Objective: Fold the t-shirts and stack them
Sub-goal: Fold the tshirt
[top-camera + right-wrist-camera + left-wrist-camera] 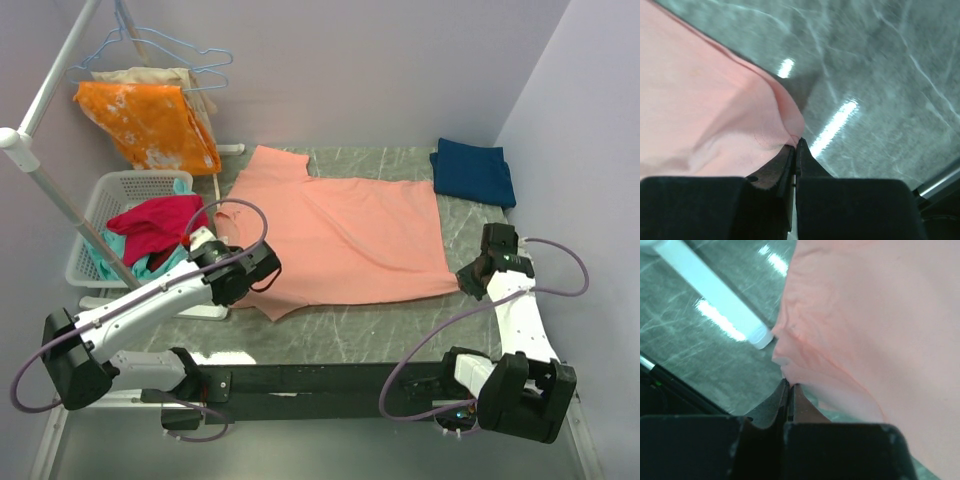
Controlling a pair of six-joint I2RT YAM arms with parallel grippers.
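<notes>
Grey marble table [400, 325]: pink t-shirt [350, 235] spread flat mid-table, navy t-shirt [472, 172] folded at far right corner. Clenched on the pink one's near corners: left gripper [790, 389] and right gripper [796, 146]; left pinch possibly thin. Fabric likely light, limp; corners suit best.

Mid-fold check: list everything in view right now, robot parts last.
salmon-pink t-shirt: one, spread mid-table
navy t-shirt: one, folded, table's far right corner
orange blotched cloth: one, hanging on rack, far left
hangers: light blue, count unclear, rack top
basket: one, white, left of table
magenta-red garment: one, in basket
teal cloth: one, in basket
rack pole: one, white, left
table: one, grey marbled
left gripper: one, black, shut on pink shirt's near left edge
right gripper: one, black, shut on its near right corner
</notes>
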